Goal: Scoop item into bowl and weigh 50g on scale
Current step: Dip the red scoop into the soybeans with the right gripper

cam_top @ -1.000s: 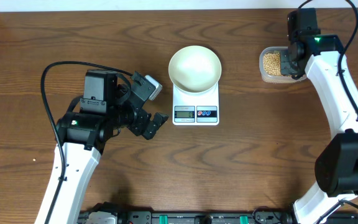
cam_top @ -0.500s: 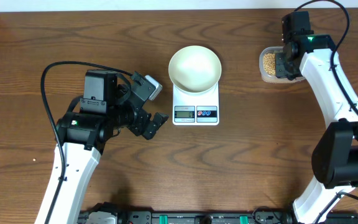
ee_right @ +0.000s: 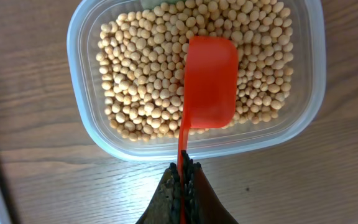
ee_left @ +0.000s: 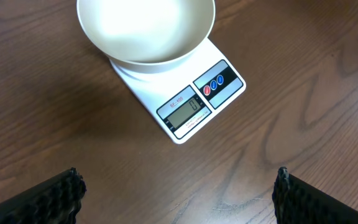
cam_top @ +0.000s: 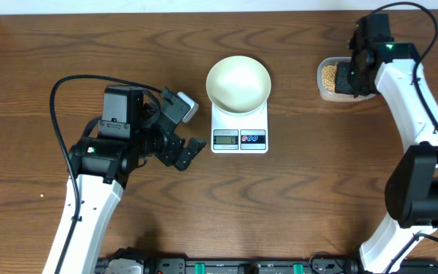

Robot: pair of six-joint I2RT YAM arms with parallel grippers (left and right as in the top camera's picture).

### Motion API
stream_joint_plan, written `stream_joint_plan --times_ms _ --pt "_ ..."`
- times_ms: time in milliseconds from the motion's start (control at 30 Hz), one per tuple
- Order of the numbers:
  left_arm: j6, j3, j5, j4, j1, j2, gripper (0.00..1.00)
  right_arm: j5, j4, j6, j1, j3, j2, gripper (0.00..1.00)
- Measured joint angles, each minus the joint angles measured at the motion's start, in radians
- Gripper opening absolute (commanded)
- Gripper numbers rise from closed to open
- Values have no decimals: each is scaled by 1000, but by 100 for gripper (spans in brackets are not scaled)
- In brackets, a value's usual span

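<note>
The bowl (cam_top: 238, 82) sits on the scale (cam_top: 239, 122) in the upper middle of the overhead view. It covers the far part of the platform, and its rim overhangs the scale's top edge. The scale's grey display (cam_top: 225, 138) and its three round buttons (cam_top: 253, 138) lie along the lower edge, clear of the bowl. In the left wrist view the bowl (ee_left: 145, 28) fills the top of the frame. The scale (ee_left: 191, 106) runs diagonally toward the right, and its display shows a single digit that looks like zero.

The item, the beans (ee_right: 142, 68), fills a clear plastic container (ee_right: 82, 118). In the overhead view that container (cam_top: 322, 84) stands at the upper right on the wooden surface (cam_top: 295, 198), well apart from the scale.

The right gripper (ee_right: 182, 165) is clamped tight on the thin handle of an orange-red scoop (ee_right: 210, 84). The scoop's cup lies over the beans near the middle of the container, and its handle crosses the container's near rim at the bottom centre of the right wrist view.

The left gripper (cam_top: 187, 128) is at the left of the scale in the overhead view, near it but not touching, with its jaws spread wide and nothing between them. In the left wrist view its dark ribbed fingers (ee_left: 55, 199) show only at the two bottom corners.
</note>
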Motion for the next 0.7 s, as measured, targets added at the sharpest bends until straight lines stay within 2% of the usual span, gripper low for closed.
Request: stream_joint_plan --times_ms 300,700 --pt "0 0 0 0 0 0 99 -164 3 38 -71 5 26 1" --pt "0 0 0 0 0 0 99 -248 6 83 -105 5 34 1"
